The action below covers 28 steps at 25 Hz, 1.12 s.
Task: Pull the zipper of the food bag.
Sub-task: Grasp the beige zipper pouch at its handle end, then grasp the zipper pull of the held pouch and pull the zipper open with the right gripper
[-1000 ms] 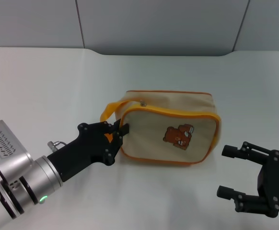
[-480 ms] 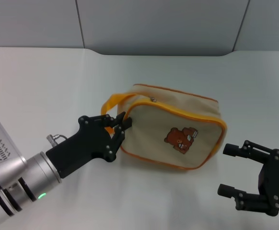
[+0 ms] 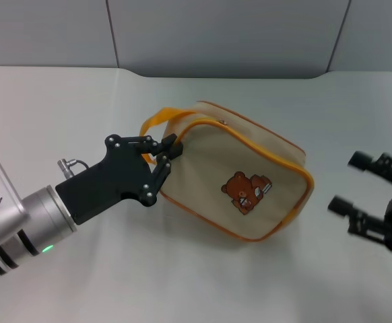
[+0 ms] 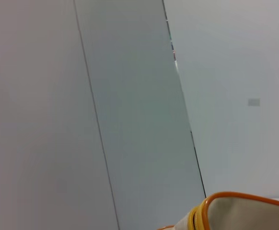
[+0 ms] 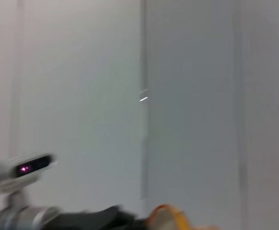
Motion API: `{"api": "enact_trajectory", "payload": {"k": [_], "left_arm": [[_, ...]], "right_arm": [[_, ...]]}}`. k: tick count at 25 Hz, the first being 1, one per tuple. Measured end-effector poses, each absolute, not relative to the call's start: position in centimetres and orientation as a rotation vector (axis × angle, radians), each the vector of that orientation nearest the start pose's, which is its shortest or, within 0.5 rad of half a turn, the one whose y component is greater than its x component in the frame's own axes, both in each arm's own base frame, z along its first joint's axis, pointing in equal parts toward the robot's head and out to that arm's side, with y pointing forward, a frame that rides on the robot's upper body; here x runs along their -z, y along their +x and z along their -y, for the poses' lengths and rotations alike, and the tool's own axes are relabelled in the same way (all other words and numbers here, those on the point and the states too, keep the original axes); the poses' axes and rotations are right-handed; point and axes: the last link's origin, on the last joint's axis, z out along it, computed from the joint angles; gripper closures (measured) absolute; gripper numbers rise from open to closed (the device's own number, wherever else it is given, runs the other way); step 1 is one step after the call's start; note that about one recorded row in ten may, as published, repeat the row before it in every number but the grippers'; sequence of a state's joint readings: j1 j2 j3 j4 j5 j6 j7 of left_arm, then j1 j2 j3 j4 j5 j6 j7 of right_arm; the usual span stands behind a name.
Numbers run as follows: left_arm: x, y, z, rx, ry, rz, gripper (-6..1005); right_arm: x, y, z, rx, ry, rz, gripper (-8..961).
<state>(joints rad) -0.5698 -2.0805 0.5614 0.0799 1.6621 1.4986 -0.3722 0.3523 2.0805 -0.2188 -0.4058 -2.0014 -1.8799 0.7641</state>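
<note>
The beige food bag (image 3: 256, 176) with orange piping and a brown bear print lies tilted on the white table, its left end raised. Its orange strap loop (image 3: 157, 120) arches over that end. The zipper's small silver pull tab (image 3: 221, 122) sits on the narrow top panel near the strap end. My left gripper (image 3: 164, 151) is shut on the bag's left end, just below the strap loop. My right gripper (image 3: 346, 182) is open and empty, off the bag's right end. The left wrist view shows only a corner of the bag (image 4: 245, 211).
The white table (image 3: 54, 108) runs back to a grey panelled wall (image 3: 216, 33). The right wrist view shows the wall and a blurred orange edge of the bag (image 5: 164, 214).
My left gripper has lifted and turned the bag's left end up and back, tilting the bag. My right gripper has moved right and away from the front edge.
</note>
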Motion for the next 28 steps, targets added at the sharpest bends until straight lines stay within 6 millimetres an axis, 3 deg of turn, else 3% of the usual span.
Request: {"api": "enact_trajectory", "payload": {"k": [7, 13, 16, 19, 23, 28], "left_arm": [[5.3, -24.9, -31.4, 0.922, -2.364, -0.048, 929], [5.0, -24.5, -31.8, 0.923, -2.365, -0.091, 930], [4.8, -24.1, -32.0, 0.932, -2.364, -0.119, 930], [4.8, -24.1, -32.0, 0.934, -2.365, -0.122, 931], [5.0, -23.8, -32.0, 0.936, -2.384, -0.141, 931], [5.0, -23.8, -32.0, 0.936, -2.387, -0.145, 930]], "right_arm": [[-2.7, 30.7, -25.4, -1.151, -2.041, -0.264, 144], [-2.0, 30.3, -26.1, -1.115, -1.894, -0.181, 146], [0.0, 29.3, -27.3, -1.0, -1.831, -0.077, 146], [0.5, 29.1, -27.6, -0.97, -1.836, -0.047, 147], [3.0, 27.8, -29.2, -0.772, -1.855, 0.131, 148], [4.4, 26.7, -29.4, -0.693, -1.903, 0.288, 150]]}}
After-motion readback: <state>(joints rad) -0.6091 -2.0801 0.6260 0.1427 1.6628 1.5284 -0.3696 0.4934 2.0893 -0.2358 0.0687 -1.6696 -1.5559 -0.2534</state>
